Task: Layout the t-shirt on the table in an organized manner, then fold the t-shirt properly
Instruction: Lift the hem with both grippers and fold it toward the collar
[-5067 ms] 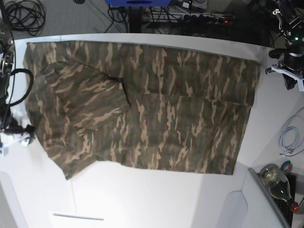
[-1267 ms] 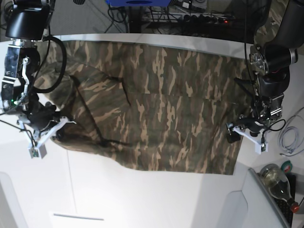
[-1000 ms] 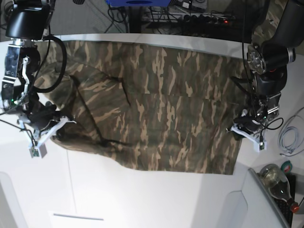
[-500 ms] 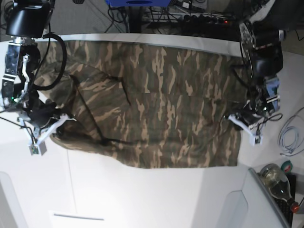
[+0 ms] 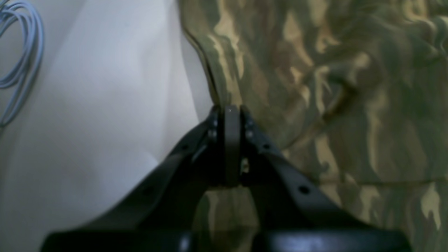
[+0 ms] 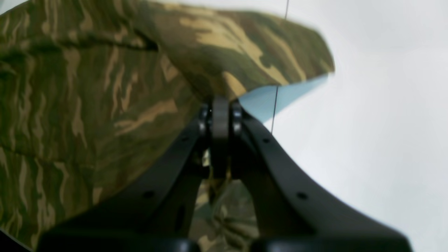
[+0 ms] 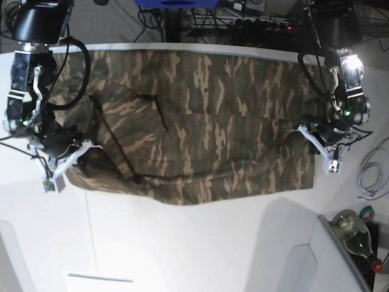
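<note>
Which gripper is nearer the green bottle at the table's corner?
Left. The left gripper grips the t-shirt edge just above the green bottle; the right gripper is across the table.

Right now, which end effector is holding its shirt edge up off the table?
The right end effector: its pinched t-shirt flap hangs above the table, casting shadow. The left end effector grips low.

At twelve o'clock we see dark cables (image 7: pixel 243 24) behind the counter's far edge; at five, a glass bottle (image 7: pixel 355 234) lies.

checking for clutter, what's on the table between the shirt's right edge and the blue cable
Nothing: in the left wrist view, bare table separates the t-shirt from the blue cable.
</note>
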Robot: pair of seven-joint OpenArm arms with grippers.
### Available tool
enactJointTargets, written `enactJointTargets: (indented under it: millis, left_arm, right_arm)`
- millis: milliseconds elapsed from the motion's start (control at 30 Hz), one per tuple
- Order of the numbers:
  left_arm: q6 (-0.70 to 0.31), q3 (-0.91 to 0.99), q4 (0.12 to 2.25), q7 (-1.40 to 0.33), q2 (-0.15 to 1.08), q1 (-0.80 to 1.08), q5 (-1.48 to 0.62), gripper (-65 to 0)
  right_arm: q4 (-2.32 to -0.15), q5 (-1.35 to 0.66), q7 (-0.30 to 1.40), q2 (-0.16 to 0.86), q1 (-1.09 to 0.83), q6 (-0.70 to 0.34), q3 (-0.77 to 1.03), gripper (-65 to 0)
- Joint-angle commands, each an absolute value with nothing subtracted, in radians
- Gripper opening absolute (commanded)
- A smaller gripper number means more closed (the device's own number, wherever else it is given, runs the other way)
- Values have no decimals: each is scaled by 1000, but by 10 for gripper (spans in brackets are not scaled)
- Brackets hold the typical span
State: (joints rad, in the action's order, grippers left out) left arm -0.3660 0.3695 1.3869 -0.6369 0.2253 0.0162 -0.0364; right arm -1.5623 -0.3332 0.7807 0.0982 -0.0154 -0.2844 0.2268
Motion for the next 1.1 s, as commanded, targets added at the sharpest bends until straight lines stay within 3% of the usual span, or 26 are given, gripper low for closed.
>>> enactJointTargets:
  millis: [0,467,633,700,933,1067]
  left_arm:
    - [-357,392,1432,-642,228,13,-33,-650]
    - [-357,440,1500,-696,216,170,-31,-637]
    - [-357,441,1503,-696,220,200,-33,-286]
    - [-357,450,1527,-696,217,211,-33,-207]
    - [-363,576,1595,-713,219,160,-33,-194]
    - [-364,573,1382,-708,280,-24,-31,-194]
  right_arm:
    - [-1578,-340,757,108,1,-289,229,-648]
    - [-1583,-340,757,107,-5,-289,229,-648]
    - [-1583,-340,757,107,-5,-289,229,-648]
    - [-1583,-340,757,107,-5,-289,229,-648]
    - [-1583,-340,756,107,-5,-289,229,-648]
    - [-1584,-340,756,107,-5,-289,229,-648]
